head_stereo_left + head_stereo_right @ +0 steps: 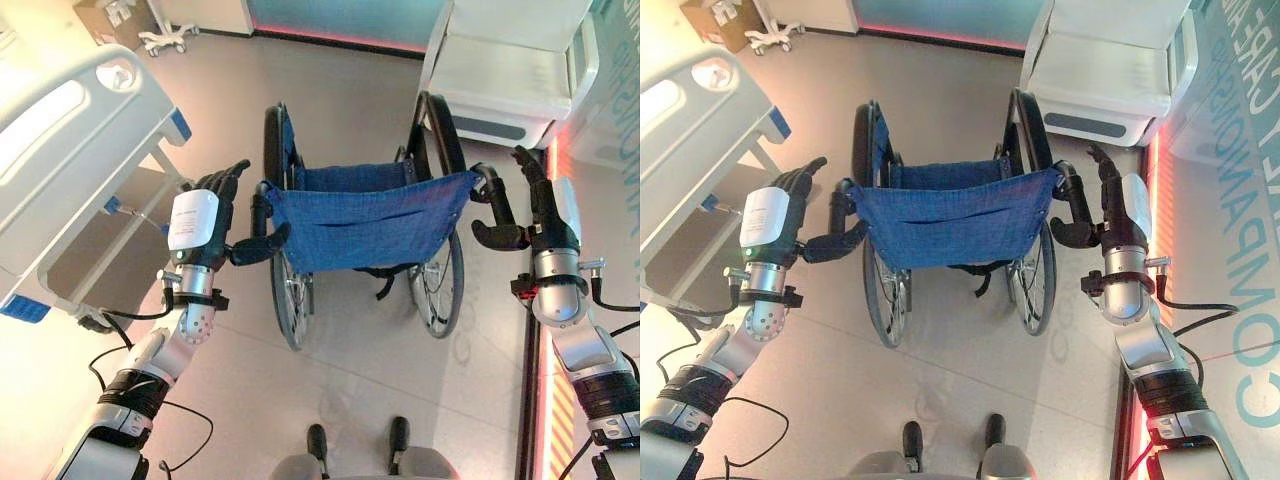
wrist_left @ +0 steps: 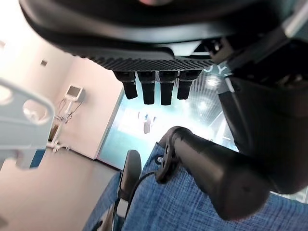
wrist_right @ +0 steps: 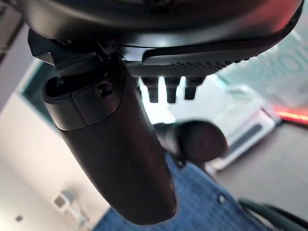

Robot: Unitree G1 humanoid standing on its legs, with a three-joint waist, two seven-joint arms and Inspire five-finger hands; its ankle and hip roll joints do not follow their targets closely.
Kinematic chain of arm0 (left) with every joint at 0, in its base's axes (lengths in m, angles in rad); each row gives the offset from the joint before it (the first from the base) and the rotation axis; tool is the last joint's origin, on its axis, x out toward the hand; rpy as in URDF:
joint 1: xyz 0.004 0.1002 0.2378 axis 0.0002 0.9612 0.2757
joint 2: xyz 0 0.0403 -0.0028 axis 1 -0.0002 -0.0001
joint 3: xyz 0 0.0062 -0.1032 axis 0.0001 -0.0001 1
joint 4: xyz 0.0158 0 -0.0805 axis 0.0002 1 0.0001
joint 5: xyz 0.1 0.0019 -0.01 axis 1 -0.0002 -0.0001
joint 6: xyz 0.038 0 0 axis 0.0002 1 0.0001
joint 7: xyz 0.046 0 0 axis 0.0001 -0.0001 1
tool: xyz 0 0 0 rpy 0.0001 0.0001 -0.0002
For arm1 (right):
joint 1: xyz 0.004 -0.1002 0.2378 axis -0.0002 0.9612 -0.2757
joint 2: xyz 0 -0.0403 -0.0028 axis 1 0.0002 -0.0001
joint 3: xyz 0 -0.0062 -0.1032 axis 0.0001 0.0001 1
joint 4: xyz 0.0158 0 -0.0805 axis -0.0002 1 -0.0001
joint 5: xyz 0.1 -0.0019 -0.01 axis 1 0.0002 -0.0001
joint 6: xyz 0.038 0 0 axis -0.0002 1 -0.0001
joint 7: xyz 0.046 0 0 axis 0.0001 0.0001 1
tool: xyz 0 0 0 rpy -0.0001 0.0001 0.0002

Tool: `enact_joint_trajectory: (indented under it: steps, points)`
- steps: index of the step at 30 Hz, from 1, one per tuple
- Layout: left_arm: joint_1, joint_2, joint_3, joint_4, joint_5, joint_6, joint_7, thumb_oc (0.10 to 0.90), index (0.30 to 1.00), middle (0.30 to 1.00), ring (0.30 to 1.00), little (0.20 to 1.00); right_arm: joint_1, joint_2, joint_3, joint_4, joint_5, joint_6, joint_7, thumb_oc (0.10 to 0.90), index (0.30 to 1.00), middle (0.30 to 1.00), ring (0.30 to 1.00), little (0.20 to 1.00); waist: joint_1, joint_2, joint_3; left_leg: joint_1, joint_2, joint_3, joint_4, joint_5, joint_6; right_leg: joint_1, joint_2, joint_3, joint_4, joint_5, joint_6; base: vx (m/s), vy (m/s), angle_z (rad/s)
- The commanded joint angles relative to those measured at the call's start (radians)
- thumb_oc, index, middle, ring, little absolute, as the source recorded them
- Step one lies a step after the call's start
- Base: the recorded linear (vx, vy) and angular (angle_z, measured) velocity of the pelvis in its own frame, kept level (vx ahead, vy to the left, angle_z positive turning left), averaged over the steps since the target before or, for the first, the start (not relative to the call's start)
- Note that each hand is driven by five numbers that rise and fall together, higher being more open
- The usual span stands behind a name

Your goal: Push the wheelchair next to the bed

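The wheelchair [image 1: 365, 215], with a blue cloth back and large black wheels, stands in the middle of the floor facing away from me. The bed [image 1: 70, 130], white with blue corner caps, lies along the left, a gap of floor between it and the chair. My left hand [image 1: 205, 215] is at the outer side of the left push handle [image 1: 261, 205]. Its fingers [image 2: 149, 91] are straight and its thumb reaches under the handle. My right hand [image 1: 548, 215] stands likewise beside the right push handle [image 1: 487, 185], open, fingers [image 3: 168, 86] straight, thumb [image 3: 120, 159] pointing inward below the grip [image 3: 199, 139].
A white padded chair [image 1: 510, 70] stands just ahead of the wheelchair at the upper right, close to its right wheel. A cardboard box [image 1: 105, 15] and a wheeled stand base [image 1: 165, 40] sit at the far left. A glowing red strip [image 1: 545, 400] runs along the floor on the right.
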Motion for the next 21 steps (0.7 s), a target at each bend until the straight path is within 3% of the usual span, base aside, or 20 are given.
enact_joint_trajectory:
  steps: [1, 9, 10, 15, 21]
  points:
    - [-0.036, 0.054, 0.046, -0.002, -0.095, 0.029, -0.033, 0.8, 0.9, 0.9, 0.9, 0.9, -0.094, -0.049, 0.023, -0.025, 0.028, -0.033, -0.007, 0.8, 0.9, 0.9, 0.9, 0.9, 0.014, -0.035, -0.06, -0.035, -0.019, -0.013, 0.095, -0.091, 0.011, -0.044, -0.018, 0.047, 0.147, -0.098, -0.002, 0.0, 0.0, 0.0]
    - [-0.096, 0.018, 0.022, 0.088, -0.362, 0.054, -0.225, 0.8, 0.9, 0.9, 0.9, 0.9, -0.195, -0.057, 0.091, 0.088, 0.156, 0.135, 0.082, 0.8, 0.9, 0.9, 0.9, 0.9, 0.023, -0.041, -0.06, -0.035, -0.017, -0.013, 0.095, -0.085, 0.007, -0.041, -0.021, 0.035, 0.148, -0.096, -0.001, 0.0, 0.0, 0.0]
    - [-0.126, 0.013, 0.007, 0.123, -0.424, 0.087, -0.279, 0.8, 0.9, 0.9, 0.9, 0.9, -0.236, -0.064, 0.113, 0.14, 0.186, 0.177, 0.091, 0.8, 0.9, 0.9, 0.9, 0.9, 0.026, -0.042, -0.062, -0.034, -0.016, -0.013, 0.096, -0.085, 0.006, -0.039, -0.022, 0.033, 0.15, -0.095, -0.001, 0.0, 0.0, 0.0]
    - [-0.241, 0.023, -0.062, 0.223, -0.552, 0.19, -0.401, 0.8, 0.9, 0.9, 0.9, 0.9, -0.409, -0.098, 0.192, 0.298, 0.272, 0.271, 0.1, 0.8, 0.9, 0.9, 0.9, 0.9, 0.031, -0.04, -0.062, -0.03, -0.01, -0.008, 0.107, -0.087, 0.004, -0.035, -0.026, 0.028, 0.154, -0.093, 0.001, 0.0, 0.0, 0.0]
    - [-0.386, 0.059, -0.138, 0.3, -0.594, 0.28, -0.487, 0.8, 0.9, 0.9, 0.9, 0.9, -0.606, -0.125, 0.282, 0.442, 0.373, 0.358, 0.127, 0.8, 0.9, 0.9, 0.9, 0.9, 0.034, -0.037, -0.059, -0.031, -0.006, -0.005, 0.114, -0.09, 0.002, -0.032, -0.029, 0.026, 0.154, -0.094, -0.001, 0.0, 0.0, 0.0]
